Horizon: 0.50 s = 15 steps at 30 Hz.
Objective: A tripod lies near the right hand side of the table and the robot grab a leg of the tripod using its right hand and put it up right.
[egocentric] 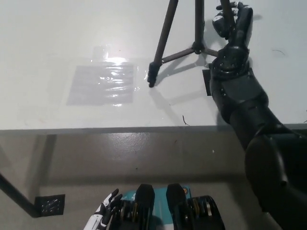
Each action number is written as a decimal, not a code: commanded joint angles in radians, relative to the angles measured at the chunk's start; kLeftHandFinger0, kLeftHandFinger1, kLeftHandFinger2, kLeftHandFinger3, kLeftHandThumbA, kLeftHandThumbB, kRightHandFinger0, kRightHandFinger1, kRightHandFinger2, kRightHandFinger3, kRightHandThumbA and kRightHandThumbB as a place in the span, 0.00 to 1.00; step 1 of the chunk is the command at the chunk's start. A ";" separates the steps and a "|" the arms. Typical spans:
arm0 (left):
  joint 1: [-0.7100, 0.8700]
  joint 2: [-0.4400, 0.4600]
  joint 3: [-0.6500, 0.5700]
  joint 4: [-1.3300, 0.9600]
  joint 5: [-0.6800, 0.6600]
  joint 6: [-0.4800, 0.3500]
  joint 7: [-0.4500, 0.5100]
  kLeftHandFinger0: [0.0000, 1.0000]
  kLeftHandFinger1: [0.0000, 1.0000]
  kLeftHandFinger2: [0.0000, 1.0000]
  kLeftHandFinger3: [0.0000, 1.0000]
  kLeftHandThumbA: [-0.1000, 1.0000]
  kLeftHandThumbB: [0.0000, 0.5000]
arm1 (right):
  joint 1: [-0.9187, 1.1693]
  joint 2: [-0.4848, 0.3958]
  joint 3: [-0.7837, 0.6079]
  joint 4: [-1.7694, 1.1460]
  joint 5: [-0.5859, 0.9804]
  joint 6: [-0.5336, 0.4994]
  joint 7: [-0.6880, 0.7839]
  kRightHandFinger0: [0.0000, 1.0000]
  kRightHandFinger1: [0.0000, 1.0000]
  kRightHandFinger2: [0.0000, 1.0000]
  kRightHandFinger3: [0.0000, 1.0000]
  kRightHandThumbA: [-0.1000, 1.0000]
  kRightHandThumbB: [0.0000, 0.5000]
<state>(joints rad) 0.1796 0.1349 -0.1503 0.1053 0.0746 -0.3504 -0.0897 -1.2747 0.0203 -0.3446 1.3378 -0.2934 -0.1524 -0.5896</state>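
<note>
The dark tripod (165, 43) stands nearly upright on the white table (72, 38), toward its right side. One leg reaches down-left and its foot touches the tabletop beside a shiny taped patch; a brace runs from that leg to the centre column. My black right hand (230, 21) is wrapped around another leg at the top right. The tripod's head is cut off by the picture's top edge. My white left hand (105, 215) hangs at the bottom left, below the table, with fingers spread and holding nothing.
A glossy clear tape patch (103, 84) lies on the tabletop left of the tripod's foot. A dark square marker (211, 81) sits under my right wrist. The table's front edge (120, 129) crosses the picture, with grey floor below.
</note>
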 commanded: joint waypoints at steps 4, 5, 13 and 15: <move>0.027 0.010 -0.017 -0.046 0.025 -0.054 -0.014 1.00 1.00 1.00 1.00 1.00 1.00 | 0.013 0.044 -0.017 0.016 0.156 -0.219 0.040 0.36 0.42 0.54 0.65 0.38 0.30; 0.028 0.011 -0.018 -0.048 0.023 -0.051 -0.016 1.00 1.00 1.00 1.00 1.00 1.00 | 0.021 0.038 -0.017 0.018 0.171 -0.210 0.105 0.40 0.43 0.58 0.78 0.55 0.55; 0.019 0.015 -0.015 -0.046 0.052 -0.048 -0.006 1.00 1.00 1.00 1.00 1.00 1.00 | 0.053 -0.019 0.064 0.013 0.165 -0.148 0.421 1.00 1.00 1.00 1.00 0.86 0.94; 0.021 0.016 -0.015 -0.041 0.050 -0.050 -0.007 1.00 1.00 1.00 1.00 1.00 1.00 | 0.060 -0.028 0.083 0.005 0.160 -0.148 0.440 1.00 1.00 1.00 1.00 0.85 1.00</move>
<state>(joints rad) 0.1924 0.1351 -0.1617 0.0972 0.1002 -0.3536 -0.0894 -1.1711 0.0135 -0.3303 1.3523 -0.1840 -0.2625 -0.4277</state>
